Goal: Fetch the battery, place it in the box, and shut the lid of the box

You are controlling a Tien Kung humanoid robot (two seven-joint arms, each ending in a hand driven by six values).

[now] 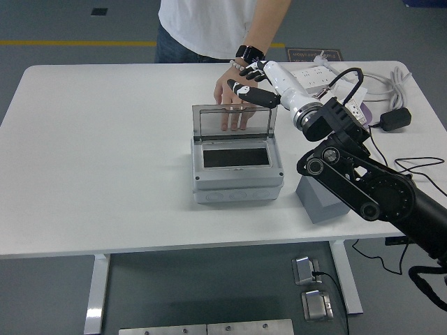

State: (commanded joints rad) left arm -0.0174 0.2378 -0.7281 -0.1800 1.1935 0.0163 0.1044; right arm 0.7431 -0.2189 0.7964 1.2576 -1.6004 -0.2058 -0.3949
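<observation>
- Where the box (237, 171) sits at the table's (105, 174) centre, you see its clear lid (235, 118) standing upright at the far edge.
- The right hand (253, 85) hovers just above the lid's top right corner, fingers extended and loosely apart, gripping nothing.
- You cannot make out the battery; the box's opening looks dark.
- A person's hand (229, 94) rests on the table behind the lid.
- A grey block (323, 201) stands right of the box.

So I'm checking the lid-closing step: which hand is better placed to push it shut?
The right hand, judging by position: it hovers at the upright lid's top edge. The left arm isn't in view.
</observation>
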